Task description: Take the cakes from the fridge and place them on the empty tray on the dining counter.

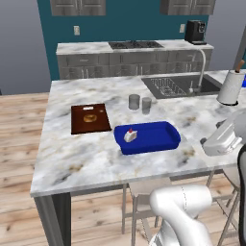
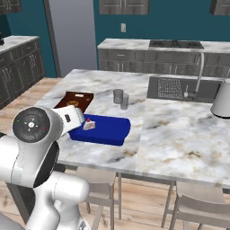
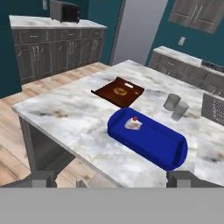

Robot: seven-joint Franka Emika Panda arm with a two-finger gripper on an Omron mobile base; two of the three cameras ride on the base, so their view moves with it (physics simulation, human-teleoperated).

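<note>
Gripper (image 3: 109,178) spread wide, holding nothing, touching nothing, hanging off the near edge of the worktop (image 3: 83,118). Beyond the fingertips (image 3: 41,178), blue tray (image 3: 162,146) lying flat on the marble, rounded rim raised all round. White cake wedge (image 3: 133,124) with a red cherry top sitting inside the tray, toward its left end. Just behind the tray, dark brown wooden board (image 3: 109,92) carrying a round tan pastry (image 3: 118,91). Two grey glasses (image 3: 176,106) standing close together to the right of the board, near the sink (image 1: 175,86).
</note>
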